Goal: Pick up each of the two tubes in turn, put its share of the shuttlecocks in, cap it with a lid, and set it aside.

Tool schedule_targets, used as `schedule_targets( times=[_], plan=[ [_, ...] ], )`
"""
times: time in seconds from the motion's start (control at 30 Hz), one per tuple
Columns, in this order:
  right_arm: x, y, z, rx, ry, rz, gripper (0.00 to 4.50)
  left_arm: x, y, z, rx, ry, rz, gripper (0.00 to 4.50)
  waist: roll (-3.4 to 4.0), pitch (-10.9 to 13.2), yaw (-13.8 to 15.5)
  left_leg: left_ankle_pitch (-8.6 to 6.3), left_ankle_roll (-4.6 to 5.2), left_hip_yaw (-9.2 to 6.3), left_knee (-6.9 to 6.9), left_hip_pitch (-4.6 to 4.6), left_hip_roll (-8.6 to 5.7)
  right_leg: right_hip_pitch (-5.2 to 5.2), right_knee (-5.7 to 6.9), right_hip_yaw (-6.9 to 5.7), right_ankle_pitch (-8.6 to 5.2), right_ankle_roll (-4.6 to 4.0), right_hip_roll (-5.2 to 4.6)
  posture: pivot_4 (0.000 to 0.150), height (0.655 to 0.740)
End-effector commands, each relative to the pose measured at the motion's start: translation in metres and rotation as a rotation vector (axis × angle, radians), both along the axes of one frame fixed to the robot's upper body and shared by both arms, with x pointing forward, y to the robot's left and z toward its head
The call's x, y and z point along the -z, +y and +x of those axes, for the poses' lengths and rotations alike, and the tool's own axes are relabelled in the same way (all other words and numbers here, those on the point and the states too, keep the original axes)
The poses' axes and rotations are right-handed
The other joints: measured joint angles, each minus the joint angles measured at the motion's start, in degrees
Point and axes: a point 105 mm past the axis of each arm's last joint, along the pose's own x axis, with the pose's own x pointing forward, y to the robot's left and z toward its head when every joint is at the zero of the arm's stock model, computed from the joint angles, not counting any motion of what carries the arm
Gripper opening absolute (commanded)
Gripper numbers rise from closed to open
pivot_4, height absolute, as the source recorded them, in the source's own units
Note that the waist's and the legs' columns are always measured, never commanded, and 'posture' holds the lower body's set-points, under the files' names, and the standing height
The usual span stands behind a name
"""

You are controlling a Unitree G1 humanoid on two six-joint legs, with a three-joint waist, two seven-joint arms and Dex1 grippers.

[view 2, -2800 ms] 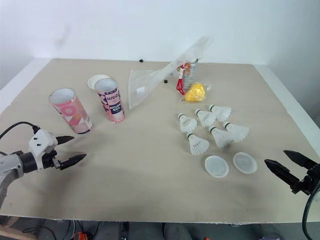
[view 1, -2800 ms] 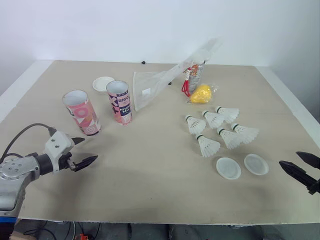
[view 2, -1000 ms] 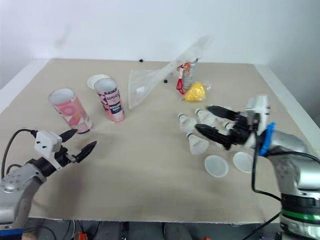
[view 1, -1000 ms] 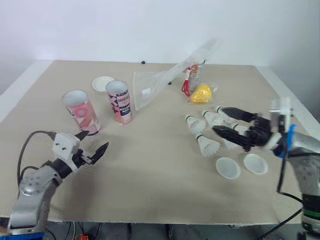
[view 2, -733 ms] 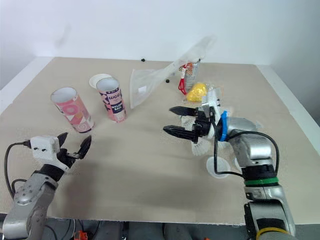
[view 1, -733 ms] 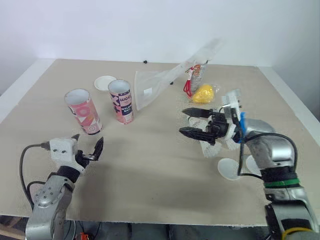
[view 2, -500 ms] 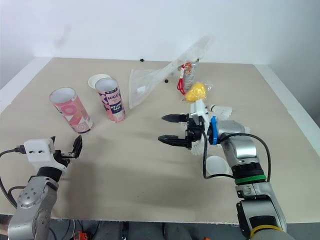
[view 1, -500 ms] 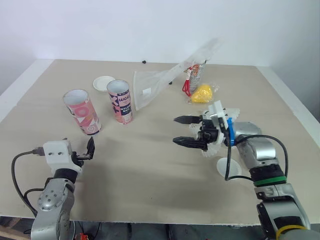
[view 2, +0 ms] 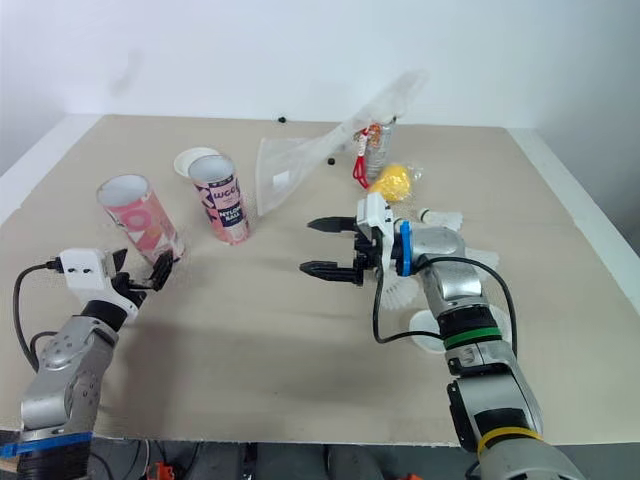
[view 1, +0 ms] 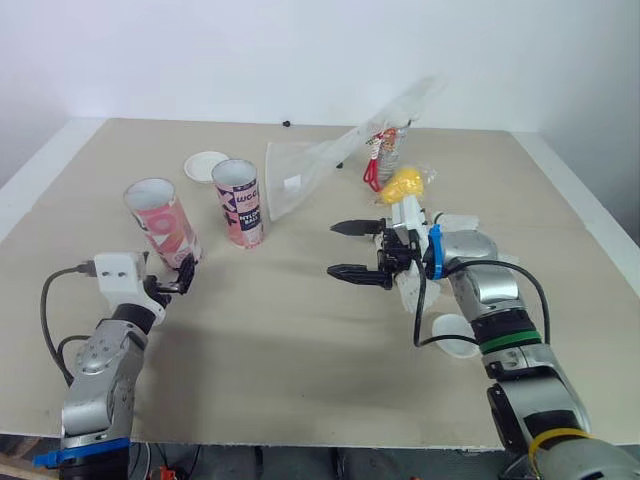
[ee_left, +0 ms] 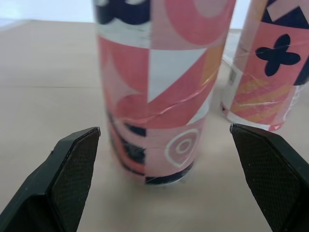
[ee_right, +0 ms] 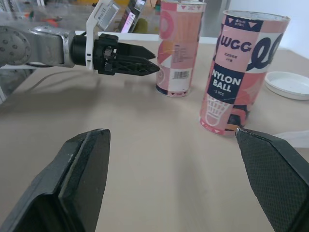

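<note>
The left gripper [view 1: 184, 276], fingers apart like the right gripper [view 1: 334, 249], sat just beside the pink tube [view 1: 160, 222]; a bump could topple it.

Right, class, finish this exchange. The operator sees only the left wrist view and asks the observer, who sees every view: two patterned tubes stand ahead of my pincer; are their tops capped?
Observer: No. The pink tube and the Nylon Ball tube both stand upright with open mouths.
Operator: Any lid nearby?
Observer: A white lid lies on the table just beyond the tubes.
Operator: And the other arm?
Observer: The right pincer hovers open and empty over mid-table, tips toward the tubes.
</note>
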Motion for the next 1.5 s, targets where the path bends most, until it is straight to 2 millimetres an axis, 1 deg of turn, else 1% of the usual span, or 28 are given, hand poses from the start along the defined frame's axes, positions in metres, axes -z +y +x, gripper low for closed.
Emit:
schedule_targets(
  times=[0.03,0.27,0.47,0.67,0.83,1.1,1.3,1.47,1.5],
  plan=[
    [-0.019,0.003,0.002,0.007,-0.060,0.036,4.44,-0.009,-0.001,0.007,0.021,-0.024,0.016,4.50,0.00,0.00,0.01,0.00,0.00,0.00,-0.03,0.01,0.00,0.00,0.00,0.00,-0.01,-0.01,0.00,0.150,0.7400],
    [-0.021,0.004,0.003,0.020,-0.064,0.045,4.44,-0.012,0.002,0.018,0.006,-0.018,0.036,4.50,0.00,0.00,0.01,0.01,-0.01,-0.02,-0.04,0.00,0.00,0.00,0.02,0.00,-0.01,-0.01,0.01,0.150,0.7400],
    [-0.022,0.004,0.002,0.024,-0.060,0.056,4.44,-0.011,0.010,0.025,-0.026,0.002,0.049,4.50,0.00,0.00,0.02,0.01,-0.01,-0.03,-0.04,0.00,0.00,-0.01,0.02,-0.01,0.00,-0.01,0.03,0.150,0.7400],
    [-0.022,0.006,0.002,0.022,-0.053,0.055,4.44,-0.010,0.010,0.037,0.000,0.014,0.065,4.50,0.00,0.00,0.03,0.01,-0.01,-0.03,-0.04,0.00,0.00,-0.02,0.02,-0.01,0.00,-0.01,0.02,0.150,0.7400],
    [-0.022,0.008,0.002,0.020,-0.050,0.057,4.44,-0.010,0.013,0.047,0.005,0.019,0.072,4.50,0.00,0.00,0.02,0.01,-0.02,-0.03,-0.04,0.00,0.00,-0.01,0.02,-0.01,0.00,-0.01,0.02,0.150,0.7400],
    [-0.023,0.007,0.002,0.025,-0.048,0.056,4.44,-0.009,0.013,0.059,0.057,0.044,0.088,4.50,0.00,0.00,0.03,0.01,-0.02,-0.03,-0.07,-0.02,0.00,-0.03,0.02,-0.01,-0.01,0.00,0.02,0.150,0.7400],
    [-0.023,0.007,0.002,0.024,-0.049,0.056,4.44,-0.006,0.013,0.064,0.079,0.056,0.095,4.50,0.01,0.01,0.04,0.01,-0.02,-0.02,-0.07,-0.02,0.00,-0.02,0.01,-0.01,-0.01,0.01,0.02,0.150,0.7400],
    [-0.022,0.006,0.001,0.025,-0.047,0.056,4.44,-0.002,0.011,0.063,0.105,0.061,0.097,4.50,0.01,0.01,0.04,0.01,-0.02,-0.03,-0.09,-0.03,0.00,-0.04,0.02,-0.02,-0.01,0.01,0.02,0.150,0.7400],
    [-0.022,0.006,0.001,0.025,-0.046,0.056,4.50,-0.001,0.012,0.063,0.102,0.060,0.094,3.95,0.01,0.01,0.05,0.01,-0.02,-0.03,-0.09,-0.03,0.00,-0.04,0.02,-0.02,-0.02,0.01,0.02,0.150,0.7400]
  ],
)
